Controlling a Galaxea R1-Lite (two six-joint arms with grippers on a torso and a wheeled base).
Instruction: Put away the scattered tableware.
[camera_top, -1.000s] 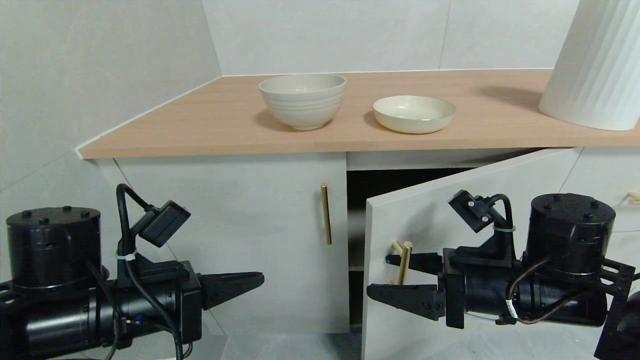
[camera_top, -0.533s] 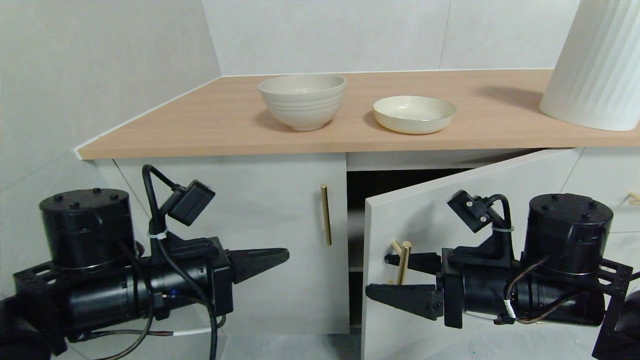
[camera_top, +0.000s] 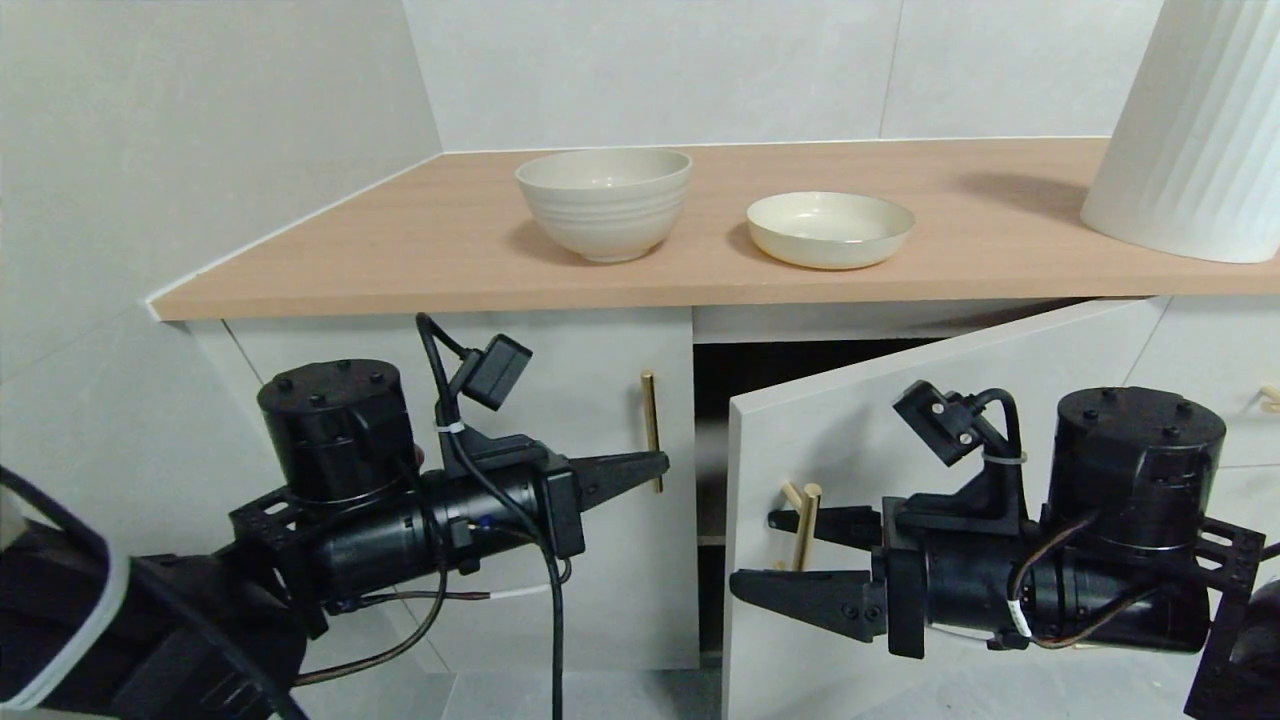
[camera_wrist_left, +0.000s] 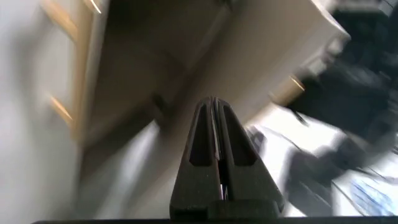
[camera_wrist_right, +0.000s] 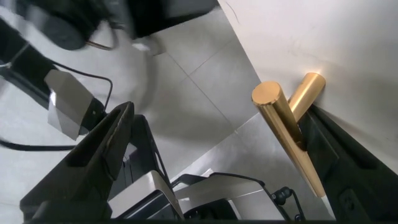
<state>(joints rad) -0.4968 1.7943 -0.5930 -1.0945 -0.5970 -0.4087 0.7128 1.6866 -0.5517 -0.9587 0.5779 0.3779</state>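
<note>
**Q:** Where does your tableware stand?

**A:** Both pieces are on the wooden counter (camera_top: 400, 250). The deep bowl (camera_top: 604, 200) sits upright towards the left. The shallow dish (camera_top: 830, 228) is near it on the right, not touching. A tall white ribbed vessel (camera_top: 1200, 130) stands at the counter's right end.

**Q:** And your grippers?

**A:** Your left gripper (camera_top: 640, 467) is closed, fingers (camera_wrist_left: 213, 124) pressed together on nothing. Its tip is at the closed door's handle (camera_top: 651, 410), in front of the closed door (camera_top: 600, 360). Your right gripper (camera_top: 757, 552) is spread wide. The open door's handle (camera_top: 805, 525) stands between its fingers, one finger (camera_wrist_right: 336, 155) just beside the bar. The open door (camera_top: 830, 440) hangs ajar below the dish.
</note>
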